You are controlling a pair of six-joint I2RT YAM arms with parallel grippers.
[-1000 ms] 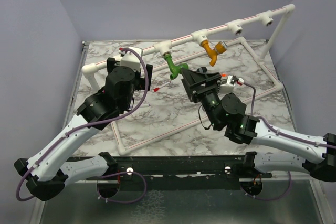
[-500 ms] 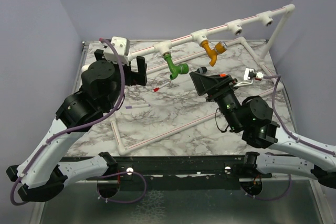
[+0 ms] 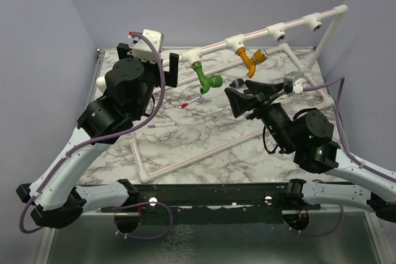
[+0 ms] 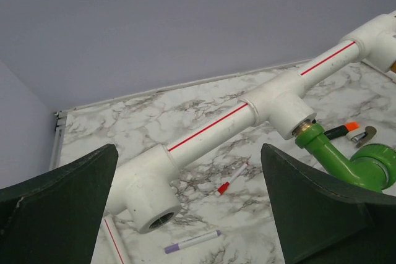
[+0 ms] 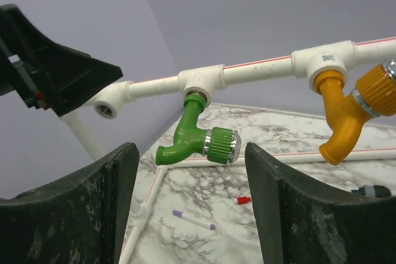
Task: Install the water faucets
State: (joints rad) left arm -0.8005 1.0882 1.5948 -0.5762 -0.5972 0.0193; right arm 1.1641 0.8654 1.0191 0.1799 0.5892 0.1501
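Water faucets: both hang from the upper rail of the white pipe frame, upper centre of the top view.

Nearest, at the right of centre, the right gripper has its jaws spread wide and holds nothing. It sits just to the lower right of the green faucet and apart from it.

On the marble table, the purple pen lies left of centre. The red pen lies just beyond it, below the green faucet.

Further back, at the upper left, the left gripper is also wide open and empty. In its wrist view the red-striped rail crosses beyond the gap between the fingers. Whether a finger touches the frame cannot be told.

At the rail, the green faucet is seated in a T-socket, with its spout to the lower left and its silver-ringed knob to the right in the right wrist view. The orange faucet hangs from the next T-socket to the right, well apart from both grippers. Two more T-sockets follow towards the upper right.
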